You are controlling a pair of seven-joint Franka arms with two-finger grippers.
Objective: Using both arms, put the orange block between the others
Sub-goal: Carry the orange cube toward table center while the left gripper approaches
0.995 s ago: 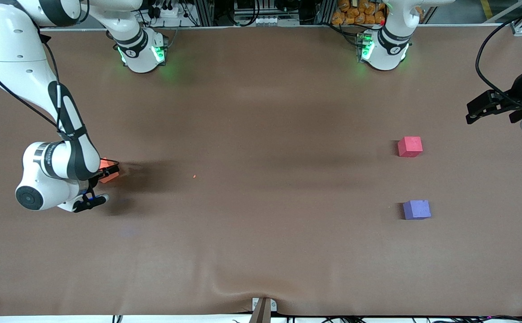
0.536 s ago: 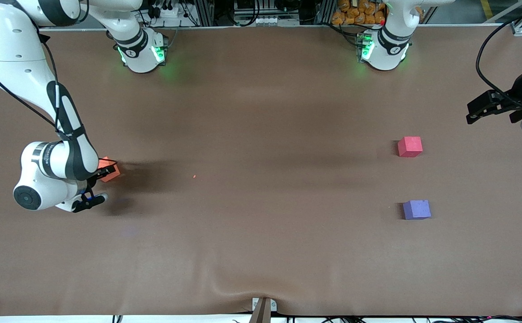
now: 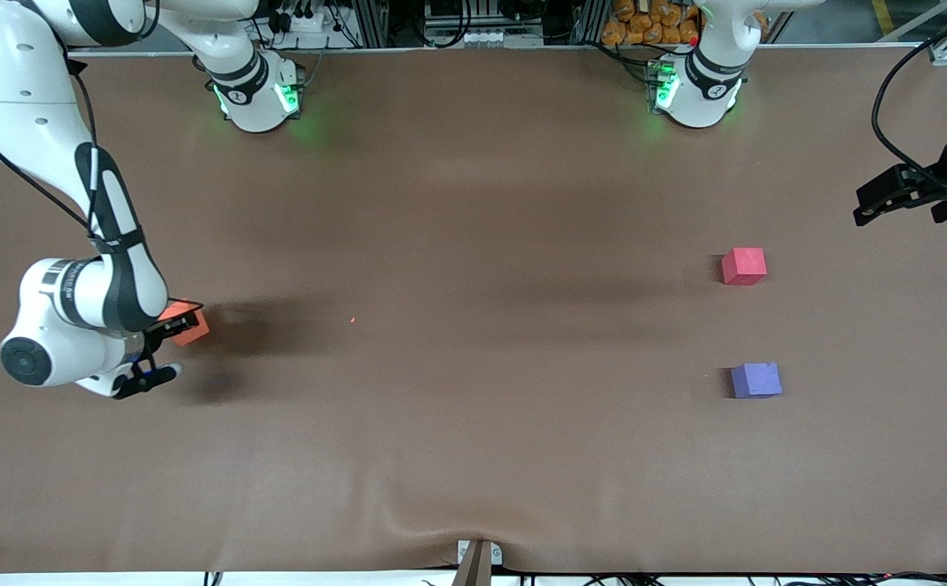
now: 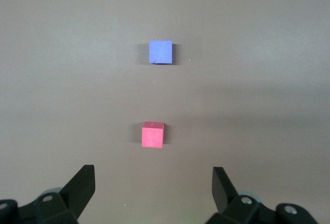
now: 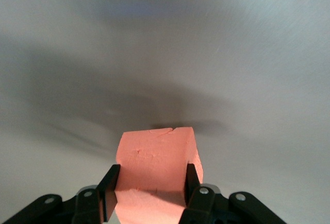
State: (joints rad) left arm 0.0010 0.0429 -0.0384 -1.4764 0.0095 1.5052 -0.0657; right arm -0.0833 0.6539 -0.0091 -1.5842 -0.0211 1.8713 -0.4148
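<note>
The orange block is clamped between the fingers of my right gripper, just above the table at the right arm's end. The pinkish-red cube and the purple-blue cube rest on the table toward the left arm's end, with a gap between them; the purple-blue one is nearer the front camera. My left gripper hangs open and holds nothing, above the table's edge at the left arm's end, and its wrist view takes in both cubes.
A brown cloth covers the table, with a wrinkle near its front edge above a small bracket. A tiny orange speck lies on the cloth. The two green-lit bases stand along the back.
My right gripper has shut on the orange block and has shifted with it toward the front edge of the table. The left gripper has drifted slightly outward.
</note>
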